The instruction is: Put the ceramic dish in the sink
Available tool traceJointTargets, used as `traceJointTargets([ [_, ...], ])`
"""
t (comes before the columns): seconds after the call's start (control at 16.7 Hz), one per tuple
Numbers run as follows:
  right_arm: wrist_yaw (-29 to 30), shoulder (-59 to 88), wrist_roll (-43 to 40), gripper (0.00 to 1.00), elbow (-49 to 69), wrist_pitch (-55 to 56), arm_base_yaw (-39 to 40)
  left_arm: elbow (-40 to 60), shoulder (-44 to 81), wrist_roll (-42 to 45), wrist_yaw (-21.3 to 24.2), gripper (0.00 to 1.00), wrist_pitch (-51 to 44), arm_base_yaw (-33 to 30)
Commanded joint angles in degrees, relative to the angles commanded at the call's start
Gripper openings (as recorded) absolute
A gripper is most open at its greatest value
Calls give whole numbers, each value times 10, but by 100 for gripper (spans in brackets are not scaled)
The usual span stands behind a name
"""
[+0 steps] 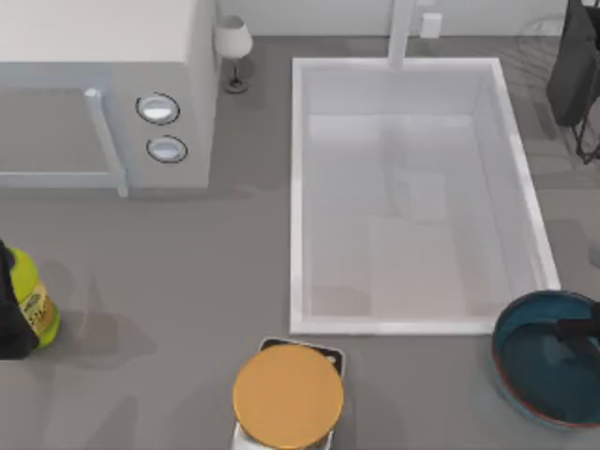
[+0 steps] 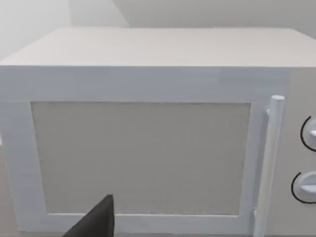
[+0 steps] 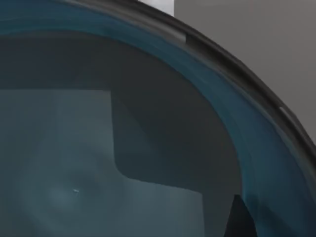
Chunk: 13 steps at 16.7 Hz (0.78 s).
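The right gripper (image 1: 574,328) is down at the ceramic dish (image 1: 544,361), a dark finger reaching over the bowl's right rim at the near right corner of the surface. Whether it has clenched on that rim I cannot tell — the right wrist view looks straight into the teal glaze (image 3: 98,163) from very close, with a dark finger edge at one corner, and nothing shows the jaws meeting. The dish sits on the surface just outside the sink (image 1: 298,187), touching or nearly touching its near right corner. So the move ahead, as I judge it, turns on one thing: the basin lies to the far left of the bowl, over the raised rim, and the dish must clear that rim first. The left arm is parked at the left edge, beside a yellow bottle (image 1: 33,300) — its camera faces the microwave (image 2: 148,143).
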Motion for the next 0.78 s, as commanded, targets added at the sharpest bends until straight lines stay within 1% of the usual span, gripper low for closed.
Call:
traceJointTargets([
  [0.3, -2, -2, 1, 0, 1, -1, 2, 0, 0, 0, 0, 100, 0, 0],
  [0.42, -7, -11, -6, 0, 21, -16, 18, 0, 0, 0, 0, 100, 0, 0],
  [0.6, -17, -33, -23, 0, 79, -64, 39, 0, 0, 0, 0, 100, 0, 0],
  [0.78, -21, -50, -28, 0, 137, -147, 47, 0, 0, 0, 0, 100, 0, 0],
])
